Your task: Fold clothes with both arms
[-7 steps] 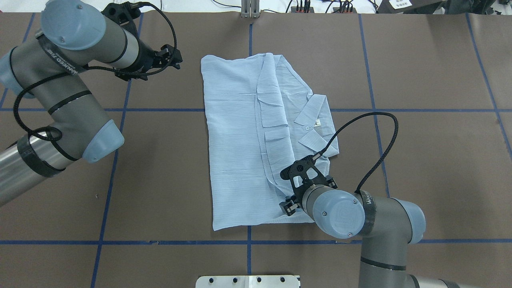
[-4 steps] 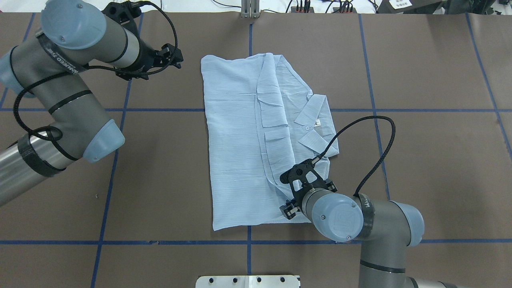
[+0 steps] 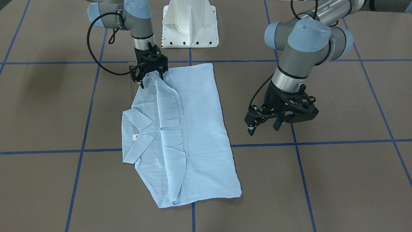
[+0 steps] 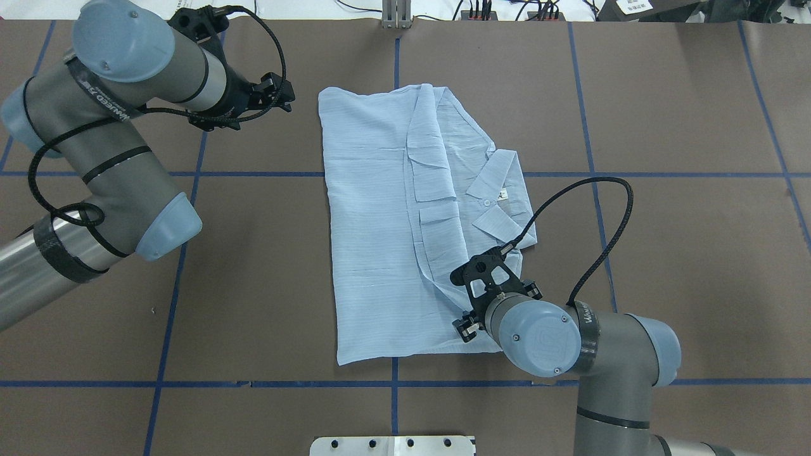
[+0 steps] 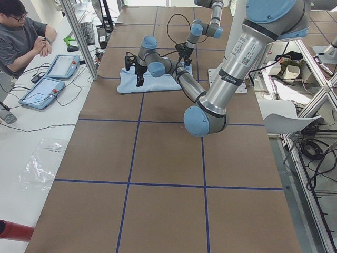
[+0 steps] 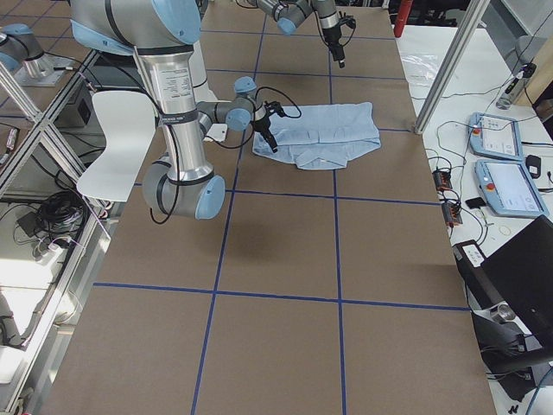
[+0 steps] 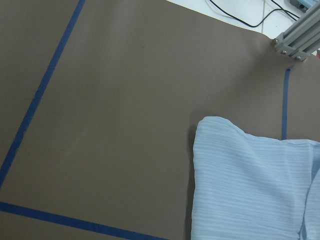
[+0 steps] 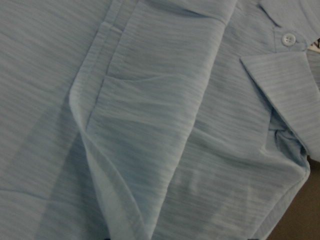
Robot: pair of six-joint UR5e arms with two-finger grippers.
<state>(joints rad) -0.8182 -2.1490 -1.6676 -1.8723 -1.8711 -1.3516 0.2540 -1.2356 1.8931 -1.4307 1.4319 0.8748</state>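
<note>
The pale-blue striped shirt [image 3: 193, 129] [image 4: 374, 221] lies folded lengthwise into a long rectangle on the brown table, its collar [image 3: 138, 119] and white neck label facing up. My right gripper [image 3: 151, 81] [image 4: 469, 326] is open and points down at the shirt's collar-side corner nearest the robot base, one finger on each side of the fabric edge. The right wrist view is filled with the shirt's folds [image 8: 150, 125] and a button. My left gripper [image 3: 263, 129] [image 4: 285, 95] hangs open and empty above bare table, beside the shirt's far corner [image 7: 210, 125].
The white pedestal base [image 3: 190, 25] stands at the table's robot side. Blue tape lines [image 4: 253, 173] cross the brown tabletop. Off the table's far edge are an aluminium post [image 4: 396, 12], cables, a seated person [image 5: 21, 37] and tablets [image 5: 52, 79].
The right gripper has shifted a little along the shirt's near corner, ending slightly further right. The left gripper has edged a bit toward the shirt. The shirt has not moved.
</note>
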